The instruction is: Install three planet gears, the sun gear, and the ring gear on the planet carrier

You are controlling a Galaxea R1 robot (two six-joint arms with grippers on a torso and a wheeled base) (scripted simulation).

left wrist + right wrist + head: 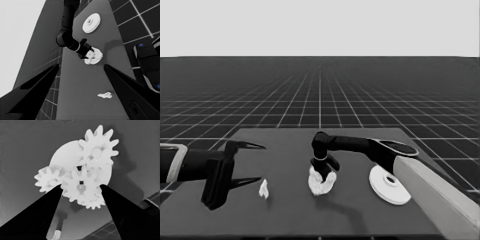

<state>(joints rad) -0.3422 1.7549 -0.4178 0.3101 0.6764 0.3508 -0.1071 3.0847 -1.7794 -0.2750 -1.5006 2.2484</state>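
On the smaller round part [65, 155], four gears, right hand [81, 188] gripping one [80, 187].

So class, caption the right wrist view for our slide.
Right gripper straddling the centre gear, meshed among gears on the smaller round part.

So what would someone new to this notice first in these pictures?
Probably the right pincer at mid-table, its fingers on either side of a small toothed gear that sits among other gears on the smaller round part. Next, the larger round part lying alone toward the table's right end. The left pincer waits open over the left end, with a thin white piece close by.
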